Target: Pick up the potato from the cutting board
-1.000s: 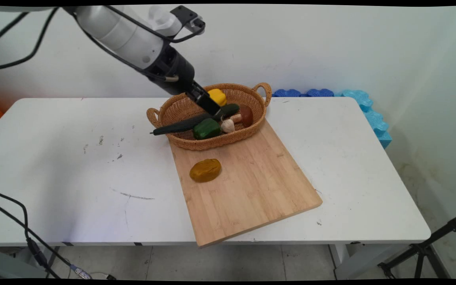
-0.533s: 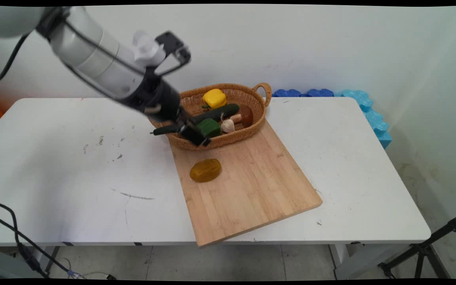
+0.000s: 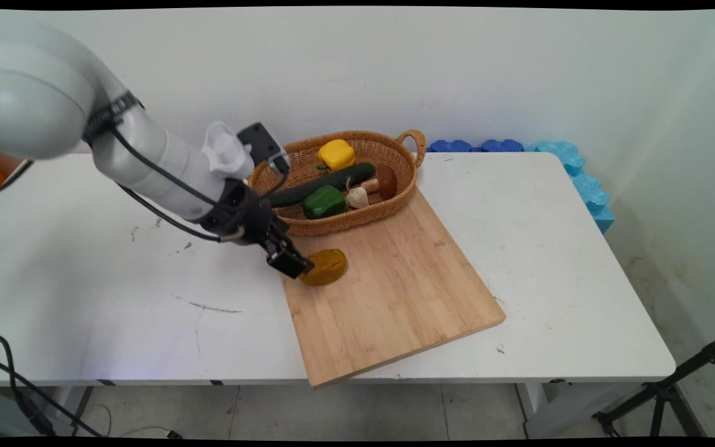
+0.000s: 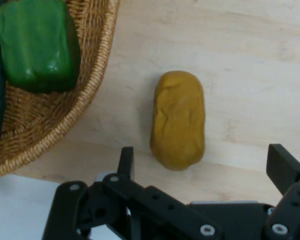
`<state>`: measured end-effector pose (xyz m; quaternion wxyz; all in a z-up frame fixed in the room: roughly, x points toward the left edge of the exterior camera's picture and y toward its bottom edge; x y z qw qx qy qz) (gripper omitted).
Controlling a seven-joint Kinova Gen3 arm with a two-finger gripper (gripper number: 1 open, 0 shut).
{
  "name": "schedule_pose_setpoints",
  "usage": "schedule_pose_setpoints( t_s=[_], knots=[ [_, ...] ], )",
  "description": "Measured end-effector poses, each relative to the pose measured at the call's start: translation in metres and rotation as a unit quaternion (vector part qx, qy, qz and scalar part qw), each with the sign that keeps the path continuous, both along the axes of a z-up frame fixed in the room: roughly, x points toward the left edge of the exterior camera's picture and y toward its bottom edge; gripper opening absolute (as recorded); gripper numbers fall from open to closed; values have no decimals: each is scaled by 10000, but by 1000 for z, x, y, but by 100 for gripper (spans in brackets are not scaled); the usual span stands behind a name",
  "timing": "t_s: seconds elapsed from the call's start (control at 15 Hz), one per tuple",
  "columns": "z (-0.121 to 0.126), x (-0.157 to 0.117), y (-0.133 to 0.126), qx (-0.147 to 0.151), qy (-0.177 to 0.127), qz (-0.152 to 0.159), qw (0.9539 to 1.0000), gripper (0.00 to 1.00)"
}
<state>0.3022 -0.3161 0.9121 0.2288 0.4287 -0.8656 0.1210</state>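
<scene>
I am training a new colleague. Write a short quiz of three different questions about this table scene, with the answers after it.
1. True or false: the gripper is shut on the potato.
2. Which thing lies on the cutting board outside the basket? A) the green pepper B) the potato C) the garlic
3. Fill in: the long dark vegetable in the basket is a ______.

Key
1. False: the fingers stand apart, one on each side of the potato's near end, and do not hold it.
2. B
3. cucumber
</scene>
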Motion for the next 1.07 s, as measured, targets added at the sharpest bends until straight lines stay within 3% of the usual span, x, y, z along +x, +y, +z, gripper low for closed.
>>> schedule_pose_setpoints(
  t_s=[0.47, 1.0, 1.07],
  knots=[
    [-48, -2, -16, -138, 43, 32, 9999, 100],
    [-73, -4, -22, -241, 111, 4, 9996, 100],
    [-75, -4, -23, -256, 119, 6, 9996, 0]
  ],
)
